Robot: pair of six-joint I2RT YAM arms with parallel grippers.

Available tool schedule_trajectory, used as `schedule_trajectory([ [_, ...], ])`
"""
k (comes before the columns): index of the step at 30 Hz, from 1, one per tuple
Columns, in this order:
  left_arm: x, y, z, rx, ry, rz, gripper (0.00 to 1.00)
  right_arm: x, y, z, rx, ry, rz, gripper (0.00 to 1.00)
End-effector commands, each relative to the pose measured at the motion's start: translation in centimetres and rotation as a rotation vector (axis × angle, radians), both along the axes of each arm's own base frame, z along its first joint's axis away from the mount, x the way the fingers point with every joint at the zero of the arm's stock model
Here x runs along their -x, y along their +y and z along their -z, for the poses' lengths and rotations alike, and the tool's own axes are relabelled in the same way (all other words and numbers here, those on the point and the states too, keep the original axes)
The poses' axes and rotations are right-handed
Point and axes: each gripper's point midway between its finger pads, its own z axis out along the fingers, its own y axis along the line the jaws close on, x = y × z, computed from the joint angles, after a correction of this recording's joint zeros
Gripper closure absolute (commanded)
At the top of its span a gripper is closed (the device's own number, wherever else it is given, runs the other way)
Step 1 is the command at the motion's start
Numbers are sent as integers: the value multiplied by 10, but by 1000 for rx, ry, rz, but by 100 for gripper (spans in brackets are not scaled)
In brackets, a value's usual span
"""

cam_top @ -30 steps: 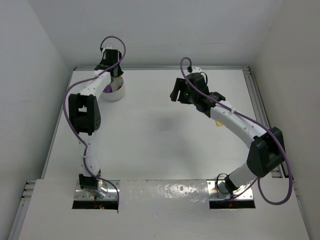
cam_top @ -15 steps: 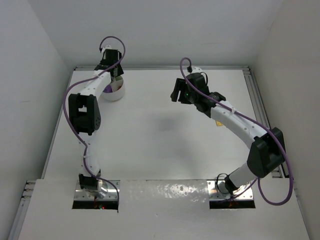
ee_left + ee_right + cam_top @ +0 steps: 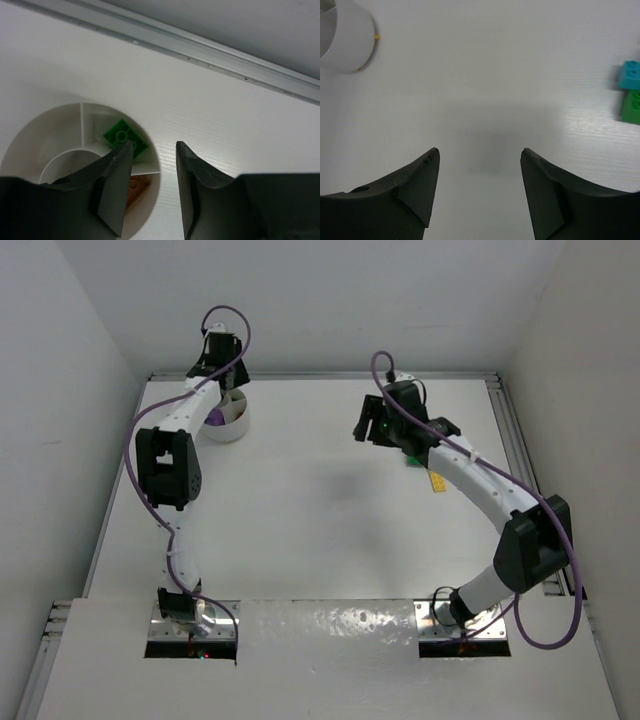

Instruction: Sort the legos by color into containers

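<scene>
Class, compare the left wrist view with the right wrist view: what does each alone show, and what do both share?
Only the left wrist view: the inside of the bowl, a green brick in one compartment, an orange brick in the next, and a metal rail. Only the right wrist view: a teal brick and a loose green brick on the table. Both: the bowl, the table, and an open, empty gripper: left gripper, right gripper.

Robotics lab cell — bare white walls [image 3: 350,300], white table [image 3: 300,530], aluminium edge rail [image 3: 210,52], left arm [image 3: 165,455], right arm [image 3: 480,490] bolted on
</scene>
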Motion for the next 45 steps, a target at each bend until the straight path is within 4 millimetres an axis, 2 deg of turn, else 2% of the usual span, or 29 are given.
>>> schedule_trajectory([
  [1, -10, -24, -76, 28, -167, 137, 63, -12, -41, -5, 6, 54, 96, 36],
  [2, -6, -37, -93, 12, -195, 216, 63, -15, -64, 0, -1, 76, 148, 37],
  [4, 1, -54, -108, -24, -223, 309, 63, -15, -89, 5, 11, 101, 202, 37],
  [5, 10, -68, -124, -80, -249, 395, 63, -15, -104, 8, 51, 103, 232, 36],
  [6, 18, -82, -121, -84, -243, 472, 63, -13, -126, 12, 90, 127, 279, 35],
  [7, 30, -93, -138, -95, -268, 518, 63, -11, -138, 15, 145, 135, 283, 33],
  [8, 40, -99, -132, -133, -254, 596, 63, -6, -159, 20, 215, 153, 329, 30],
  [9, 49, -104, -130, -145, -243, 636, 63, -3, -169, 23, 263, 161, 340, 29],
  [10, 56, -106, -131, -159, -239, 665, 63, 0, -178, 25, 309, 169, 346, 28],
  [11, 68, -110, -143, -187, -257, 704, 63, 6, -188, 34, 372, 193, 330, 28],
  [12, 80, -110, -127, -191, -212, 731, 63, 8, -197, 37, 415, 197, 338, 28],
  [13, 87, -111, -127, -196, -208, 752, 63, 9, -202, 42, 455, 206, 312, 32],
  [14, 98, -112, -134, -207, -218, 789, 63, 9, -209, 47, 473, 210, 315, 51],
  [15, 107, -112, -120, -200, -179, 804, 63, 9, -214, 50, 487, 217, 315, 60],
  [16, 113, -112, -119, -198, -171, 810, 63, 7, -219, 54, 491, 224, 317, 66],
  [17, 120, -111, -121, -191, -171, 817, 63, 4, -230, 60, 486, 245, 337, 67],
  [18, 126, -111, -113, -181, -147, 822, 63, -2, -233, 61, 478, 240, 342, 60],
  [20, 134, -111, -112, -165, -136, 818, 62, -12, -236, 71, 496, 259, 298, 46],
  [22, 138, -107, -108, -161, -121, 800, 62, -21, -236, 80, 530, 283, 235, 37],
  [25, 141, -103, -104, -166, -108, 777, 62, -20, -238, 91, 580, 318, 176, 36],
  [27, 141, -100, -105, -172, -105, 762, 62, -16, -243, 103, 615, 334, 163, 41],
  [30, 142, -100, -106, -174, -108, 760, 62, -12, -248, 117, 585, 346, 159, 43],
  [32, 142, -100, -110, -175, -116, 760, 62, -17, -245, 122, 522, 338, 152, 42],
  [35, 140, -99, -111, -176, -113, 755, 62, -23, -254, 129, 464, 335, 157, 42],
  [40, 138, -99, -116, -183, -120, 751, 62, -26, -249, 145, 445, 354, 95, 42],
  [45, 136, -98, -121, -189, -126, 746, 61, -39, -245, 151, 380, 337, 81, 45],
])
